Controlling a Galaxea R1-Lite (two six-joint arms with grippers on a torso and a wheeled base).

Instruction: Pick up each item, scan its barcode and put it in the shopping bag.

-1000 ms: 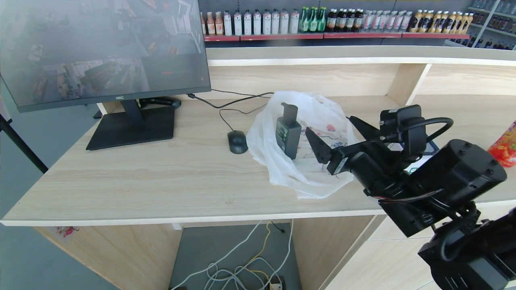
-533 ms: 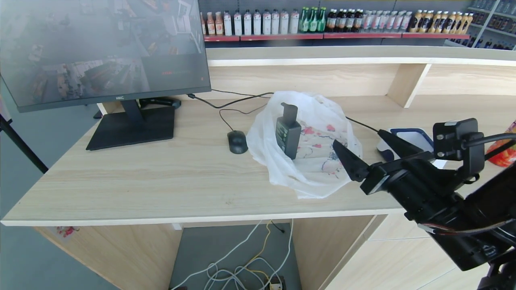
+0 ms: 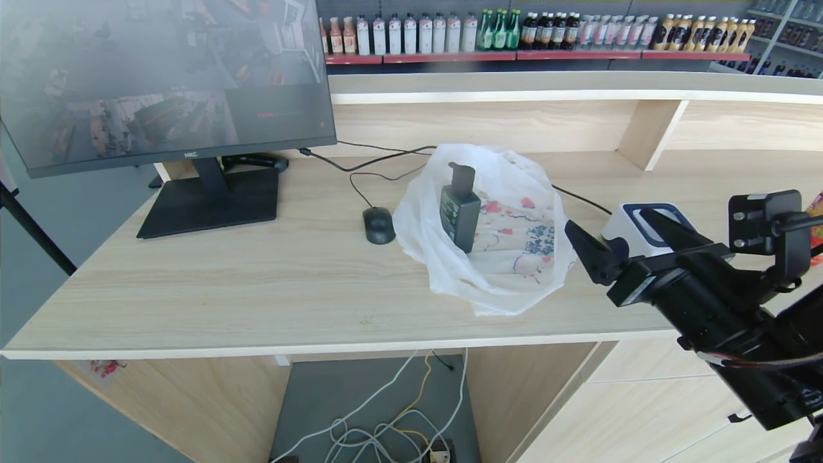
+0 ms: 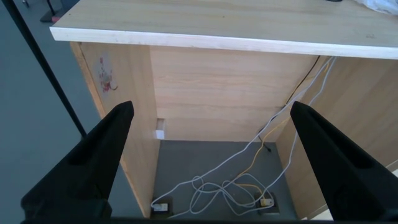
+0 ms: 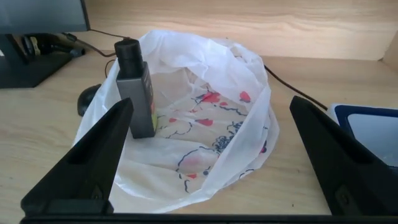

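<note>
Head, right wrist views share the bag [image 3: 418, 231]

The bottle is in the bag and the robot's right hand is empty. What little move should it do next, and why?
Probably swing the right gripper, open and holding nothing, toward the red packet at the right edge of the counter. The dark bottle already stands inside the shopping bag, so that packet looks like the next item to pick up and scan.

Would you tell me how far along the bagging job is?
Done: the dark bottle stands in the shopping bag. In hand: nothing; the right tool is open beside the bag, the left tool open in front of the counter. Left: apparently a colourful packet at the right edge.
</note>
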